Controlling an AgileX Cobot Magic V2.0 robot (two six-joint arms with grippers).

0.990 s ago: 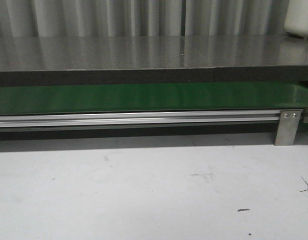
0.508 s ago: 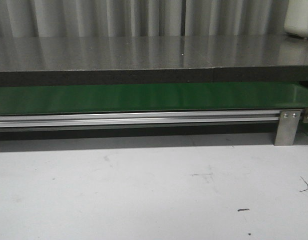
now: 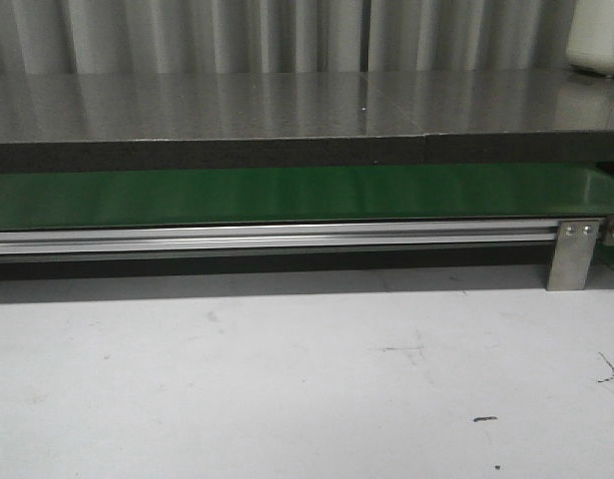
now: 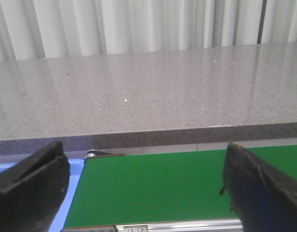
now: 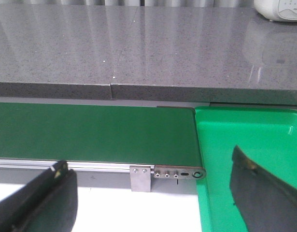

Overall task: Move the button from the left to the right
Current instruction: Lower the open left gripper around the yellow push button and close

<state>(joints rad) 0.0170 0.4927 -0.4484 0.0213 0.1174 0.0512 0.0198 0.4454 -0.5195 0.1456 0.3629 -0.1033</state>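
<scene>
The button is out of view in every frame. The green conveyor belt (image 3: 287, 195) runs across the front view and is bare; it also shows in the left wrist view (image 4: 153, 186) and the right wrist view (image 5: 90, 130). My left gripper (image 4: 146, 193) is open and empty, its black fingers (image 4: 30, 186) wide apart over the belt's left end. My right gripper (image 5: 153, 198) is open and empty, its fingers (image 5: 264, 193) spread over the belt's right end and a green tray (image 5: 245, 140). Neither gripper shows in the front view.
An aluminium rail (image 3: 267, 238) with a bracket (image 3: 573, 254) edges the belt. A grey stone counter (image 3: 287, 105) lies behind it, with a white appliance (image 3: 598, 40) at the far right. A blue bin edge (image 4: 73, 181) sits at the belt's left end. White tabletop (image 3: 287, 379) in front.
</scene>
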